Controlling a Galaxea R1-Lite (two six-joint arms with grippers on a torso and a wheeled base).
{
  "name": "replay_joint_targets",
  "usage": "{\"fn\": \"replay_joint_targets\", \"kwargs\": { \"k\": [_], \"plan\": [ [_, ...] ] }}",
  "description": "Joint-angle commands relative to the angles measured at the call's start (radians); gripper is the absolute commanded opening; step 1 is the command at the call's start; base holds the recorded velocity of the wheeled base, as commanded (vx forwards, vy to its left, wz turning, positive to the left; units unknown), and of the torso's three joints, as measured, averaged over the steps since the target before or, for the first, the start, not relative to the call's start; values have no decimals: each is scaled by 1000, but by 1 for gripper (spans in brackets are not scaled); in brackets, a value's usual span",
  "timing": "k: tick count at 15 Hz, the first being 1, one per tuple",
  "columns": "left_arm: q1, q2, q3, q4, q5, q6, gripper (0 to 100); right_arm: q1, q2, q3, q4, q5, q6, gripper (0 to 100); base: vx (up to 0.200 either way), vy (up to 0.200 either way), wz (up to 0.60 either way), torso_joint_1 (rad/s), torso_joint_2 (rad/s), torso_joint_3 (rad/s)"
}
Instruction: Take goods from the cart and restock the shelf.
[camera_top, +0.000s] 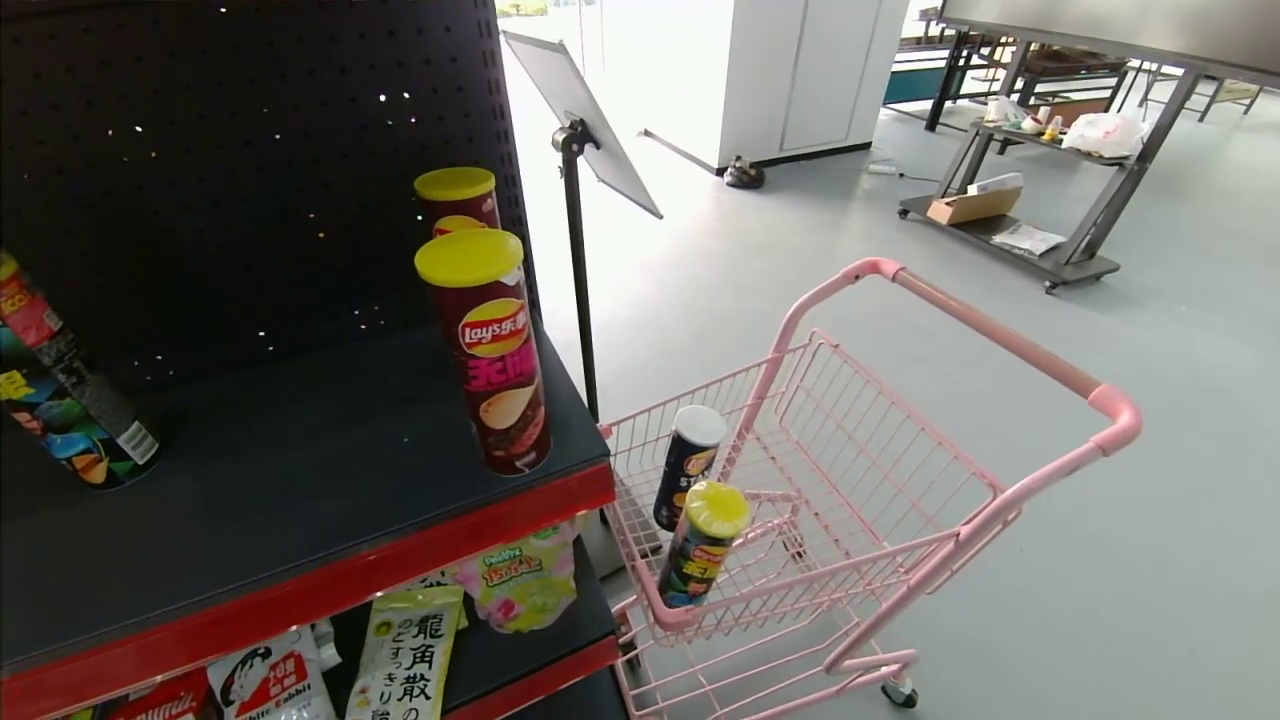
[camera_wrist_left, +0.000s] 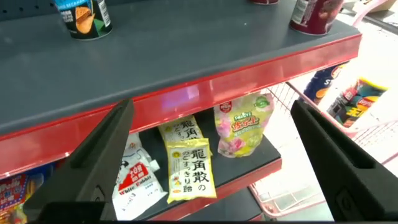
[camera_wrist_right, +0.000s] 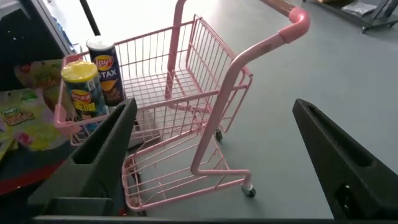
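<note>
Both grippers empty, fingers spread wide: left gripper (camera_wrist_left: 211, 106) faces the red shelf edge, right gripper (camera_wrist_right: 214, 102) faces the pink cart (camera_top: 1000, 335). Yellow-lid chip can (camera_top: 702, 545) and white-lid can (camera_top: 690, 460) stand close together in the cart corner just beside the shelf (camera_top: 300, 470). Risk: grabbing one tips the other or snags the wire; maroon can (camera_top: 490, 350) near the lip could get bumped off.

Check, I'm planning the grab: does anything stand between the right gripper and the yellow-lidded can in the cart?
Partly: the cart's wire basket wall screens the lower part of the yellow-lidded can from the open right gripper; its lid stands above the rim, uncovered.
</note>
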Motion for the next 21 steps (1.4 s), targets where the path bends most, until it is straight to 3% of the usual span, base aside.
{"fn": "replay_joint_targets", "kwargs": {
  "k": [1, 10, 21],
  "plan": [
    [0, 0, -1, -1, 0, 0, 100, 1, 0, 0, 0, 0, 0, 100, 0, 0, 0, -139, 364, 227],
    [0, 0, 0, -1, 0, 0, 100, 1, 0, 0, 0, 0, -2, 100, 0, 0, 0, -146, 388, 241],
    [0, 0, 0, -1, 0, 4, 100, -1, 1, 0, 0, 0, 0, 100, 0, 0, 0, -152, 525, 363]
  ]
}}
